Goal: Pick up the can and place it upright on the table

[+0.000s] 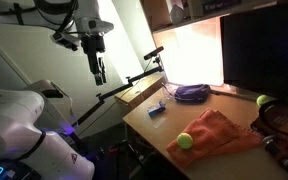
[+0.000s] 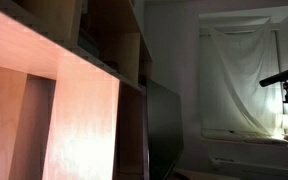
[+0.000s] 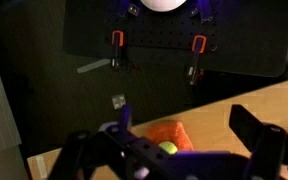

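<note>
Blue can (image 1: 156, 112) lies on the table (image 1: 147, 127); gripper (image 1: 100, 72) hangs spread, empty.

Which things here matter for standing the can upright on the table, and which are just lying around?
For the job:
gripper
table
small blue item, likely the can

Lying about:
orange cloth
tennis ball
purple pouch
monitor

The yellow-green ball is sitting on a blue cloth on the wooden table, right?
No, the crumpled cloth is orange, not blue. An exterior view shows the yellow-green ball sitting on it on the light brown wooden table.
</note>
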`<act>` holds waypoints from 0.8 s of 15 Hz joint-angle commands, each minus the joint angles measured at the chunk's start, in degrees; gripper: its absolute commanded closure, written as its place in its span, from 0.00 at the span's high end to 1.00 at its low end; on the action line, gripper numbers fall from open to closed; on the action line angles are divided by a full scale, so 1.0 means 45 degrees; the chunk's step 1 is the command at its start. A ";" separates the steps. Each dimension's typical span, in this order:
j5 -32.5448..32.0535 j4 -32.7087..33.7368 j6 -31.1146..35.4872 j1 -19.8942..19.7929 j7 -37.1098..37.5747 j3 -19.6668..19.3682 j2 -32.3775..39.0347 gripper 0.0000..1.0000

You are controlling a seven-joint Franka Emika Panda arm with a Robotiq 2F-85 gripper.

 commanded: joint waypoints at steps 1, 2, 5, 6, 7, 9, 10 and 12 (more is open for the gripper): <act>-0.0106 0.0026 -0.0031 0.0254 0.0122 -0.0220 0.0054 1.00; -0.0106 0.0026 -0.0031 0.0254 0.0122 -0.0220 0.0054 1.00; -0.0500 0.0791 0.0078 -0.0001 0.0416 -0.0083 0.0893 1.00; -0.0863 0.1182 0.0092 -0.0246 0.0801 -0.0015 0.1211 1.00; -0.1052 0.1561 -0.0024 -0.0294 0.0722 -0.0136 0.1537 1.00; -0.2100 0.2309 0.0075 -0.0663 0.1360 -0.0058 0.2129 1.00; -0.2581 0.2731 0.0050 -0.0798 0.1496 -0.0133 0.2477 1.00; -0.3512 0.3572 0.0117 -0.0996 0.1505 -0.0315 0.3174 1.00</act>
